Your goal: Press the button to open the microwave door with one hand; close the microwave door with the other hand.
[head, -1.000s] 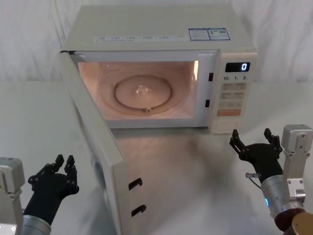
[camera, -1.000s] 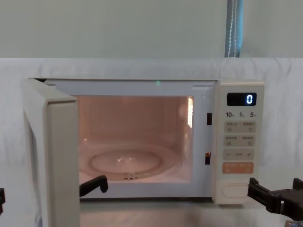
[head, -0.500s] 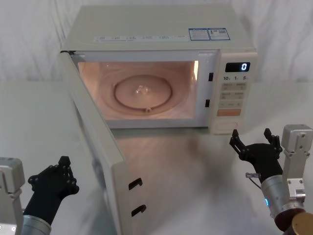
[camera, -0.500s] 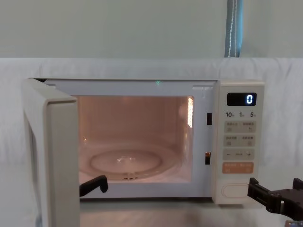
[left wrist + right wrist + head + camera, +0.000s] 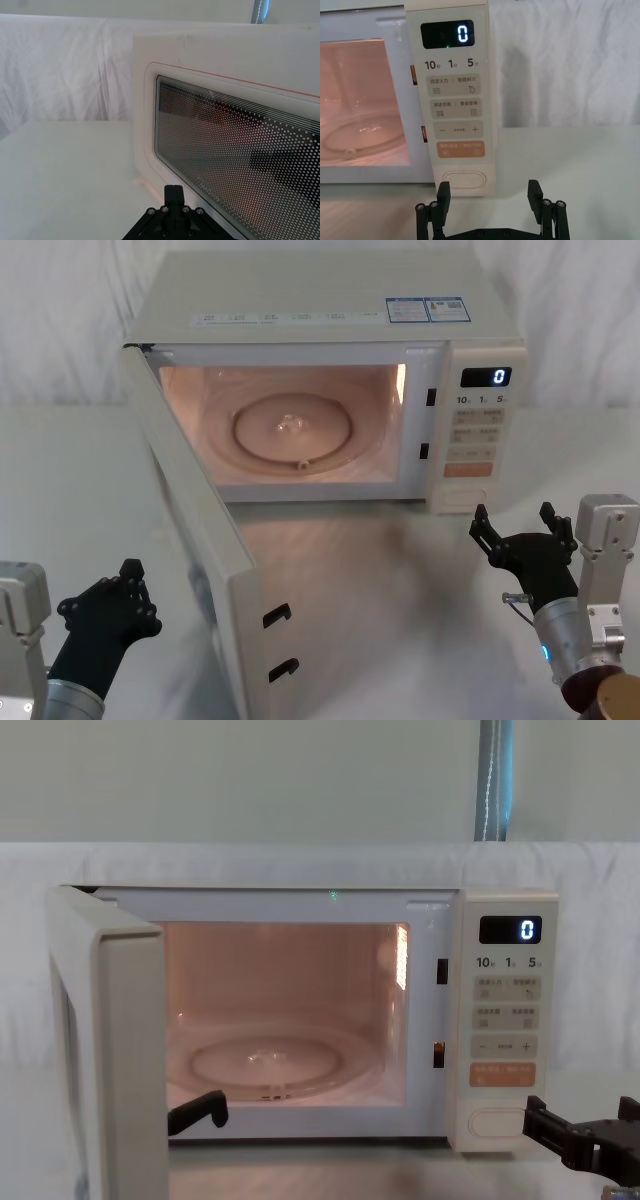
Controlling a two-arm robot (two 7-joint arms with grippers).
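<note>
Since a second ago the left gripper's [image 5: 128, 571] black fingers have drawn together: then two prong tips stood apart, and now they are clenched into a single tip, as they already were half a second ago. Nothing else has shifted.

That black pronged left gripper on its silver wrist sits low at the near left of the white desk [image 5: 60, 490], just beside the outer face of the microwave door [image 5: 195, 530], without touching it. The large cream door with its raised rounded frame stands swung wide open toward the robot, its free edge nearest. From the head view the door is seen nearly edge-on; the left wrist view shows its outer face, with the dark dotted glass window [image 5: 235, 160] close ahead of the clenched finger tip.

Behind the door, the cream microwave's [image 5: 320, 300] cavity is lit orange, with a round glass turntable [image 5: 292, 429] on its floor. The chest view looks straight into the cavity.

To the right is the narrow cream control panel [image 5: 478, 430], its display reading 0. At its foot lies the wide blank cream pill-shaped button [image 5: 464, 179] under the orange rectangular key [image 5: 460, 149]; the right wrist view shows the button's oval outline clearly.

The black pronged right gripper [image 5: 514, 522] hovers in front of that button, near it but apart, fingers released and spread wide, holding nothing.
</note>
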